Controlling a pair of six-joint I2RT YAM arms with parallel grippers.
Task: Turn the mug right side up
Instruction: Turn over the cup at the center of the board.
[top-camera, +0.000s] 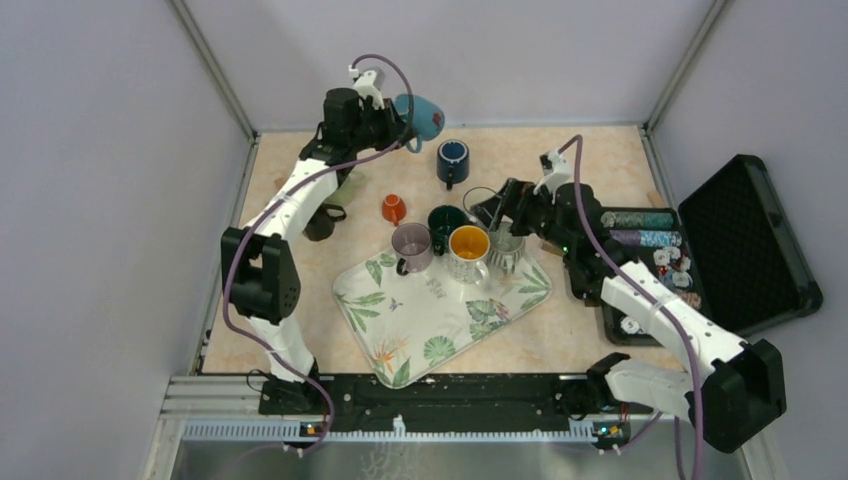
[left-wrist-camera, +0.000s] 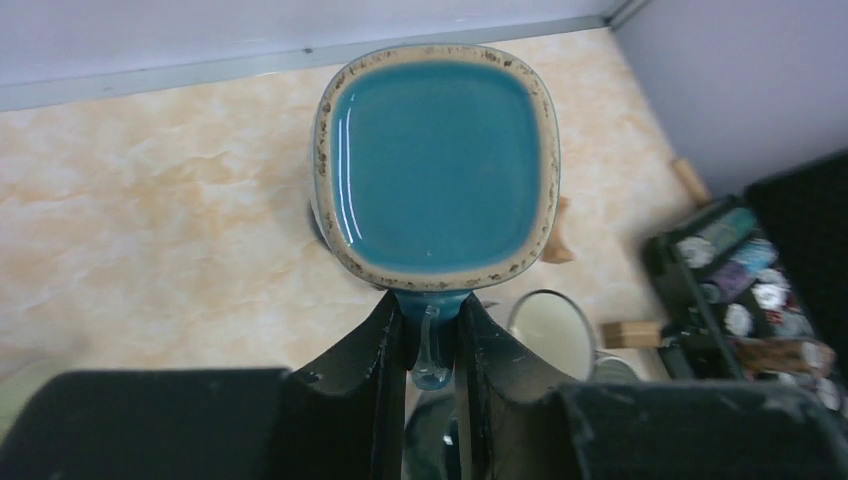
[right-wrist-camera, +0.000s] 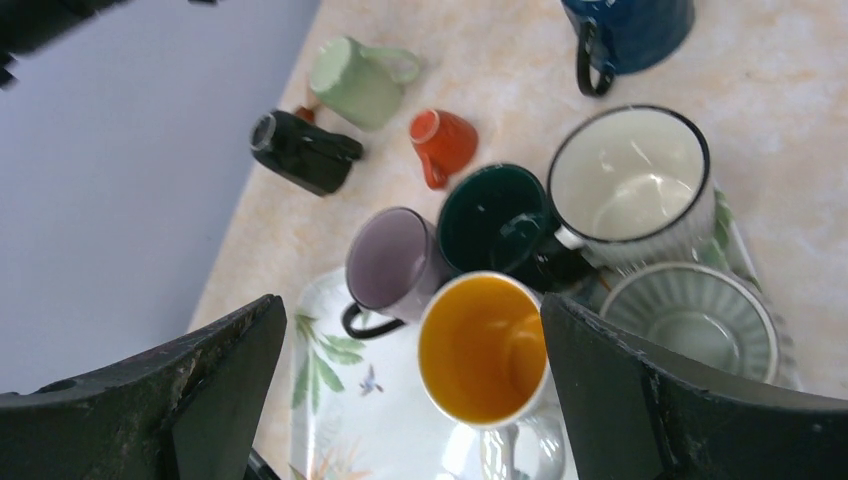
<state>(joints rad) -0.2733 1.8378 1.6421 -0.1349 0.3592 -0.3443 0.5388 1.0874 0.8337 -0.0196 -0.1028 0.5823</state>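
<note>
A teal mug (top-camera: 425, 115) with a speckled beige rim hangs in the air above the far edge of the table. My left gripper (top-camera: 400, 115) is shut on its handle (left-wrist-camera: 432, 350). In the left wrist view the mug's (left-wrist-camera: 435, 160) flat teal end faces the camera, just beyond my left gripper (left-wrist-camera: 432, 320). In the top view the mug lies tilted on its side. My right gripper (top-camera: 497, 215) is open and empty, hovering over the mugs on the tray. In the right wrist view its fingers (right-wrist-camera: 230, 360) stand wide either side of a yellow-lined mug (right-wrist-camera: 485, 345).
A leaf-patterned tray (top-camera: 400, 330) holds a purple mug (top-camera: 411, 245), a dark green mug (top-camera: 445, 222), the yellow-lined mug (top-camera: 468, 245) and a ribbed cup (top-camera: 505, 250). A navy mug (top-camera: 452, 160), orange cup (top-camera: 394, 208), black mug (top-camera: 320, 222) and light green mug (top-camera: 345, 185) lie around. A black case (top-camera: 750, 240) is right.
</note>
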